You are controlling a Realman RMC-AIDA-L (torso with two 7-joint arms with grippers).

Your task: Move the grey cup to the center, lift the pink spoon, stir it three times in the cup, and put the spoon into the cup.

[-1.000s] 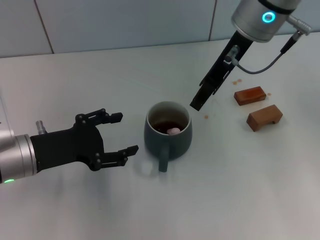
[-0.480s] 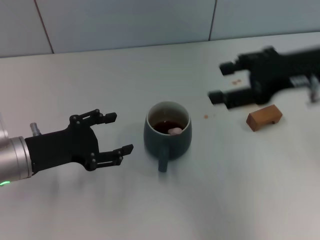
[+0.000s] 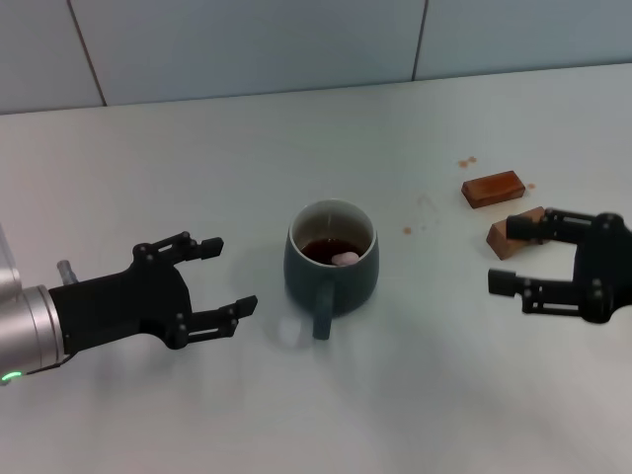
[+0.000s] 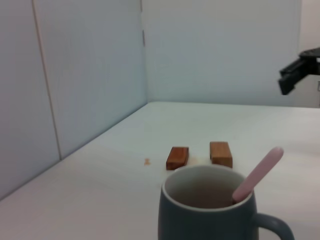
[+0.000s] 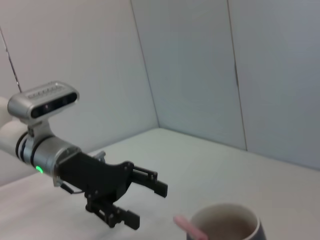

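Cup: the round dark grey cup (image 3: 332,259) with brown drink sits on the white counter (image 3: 197,158), between both tools.
Spoon: the small pink-handled spoon (image 4: 257,174) leans inside it.
Left tool (image 3: 208,278): open, empty, near the cup.
Right tool (image 3: 525,257): open, empty, near two brown wooden blocks (image 3: 492,188).
Risk: a tool swinging in could bump the cup and spill.

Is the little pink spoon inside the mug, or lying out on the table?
Inside. The pink spoon leans on the rim of the grey cup, handle poking out; both grippers are empty.
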